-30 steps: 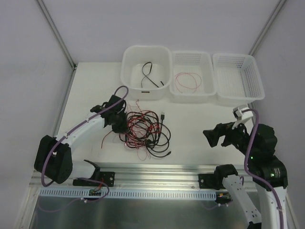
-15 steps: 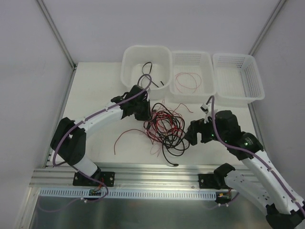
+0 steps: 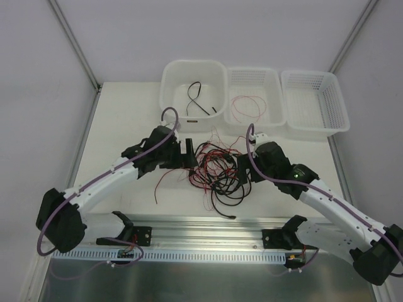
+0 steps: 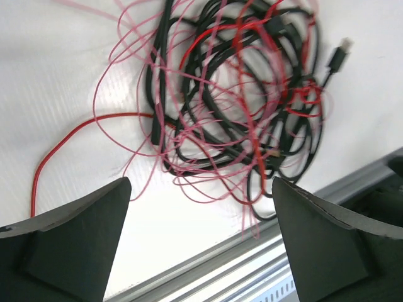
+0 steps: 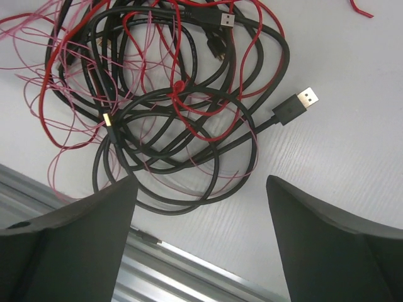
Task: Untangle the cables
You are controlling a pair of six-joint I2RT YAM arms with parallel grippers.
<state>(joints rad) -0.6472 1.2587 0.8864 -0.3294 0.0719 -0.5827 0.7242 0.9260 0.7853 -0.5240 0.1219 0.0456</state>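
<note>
right arm has swung in from the far right; right gripper (image 3: 242,171) now hangs at the right edge of the tangle (image 3: 217,170). left gripper (image 3: 187,155) has risen a little at the tangle's left edge. pile sits further right on the table (image 3: 126,126) than a second ago.

jaws: both wide. each wrist view shows fingers spread at the frame sides, nothing between them but cables lying below. neither holds anything.

tangle: mid-table between the two grippers, black loops laced through with thin red ones. one plug (image 5: 296,107) sticks out free on the right-wrist side. a black tail trails toward the front rail (image 3: 189,221).

risks, as i judge them:
- knot is dense under both grippers; a blind close likely takes black and red together, and pulling would cinch the knot or drag the whole pile.
- thin red loops could snag on a finger and lift with it.
- both arms pulling at once could jerk strands taut and whip an end off the table.
- the tail near the rail could slip over the edge.

containers, back row:
- tub: one black cable (image 3: 198,104).
- middle basket (image 3: 277,104): one red wire (image 3: 247,108), looped.
- right basket (image 3: 334,94): no cable seen.
</note>
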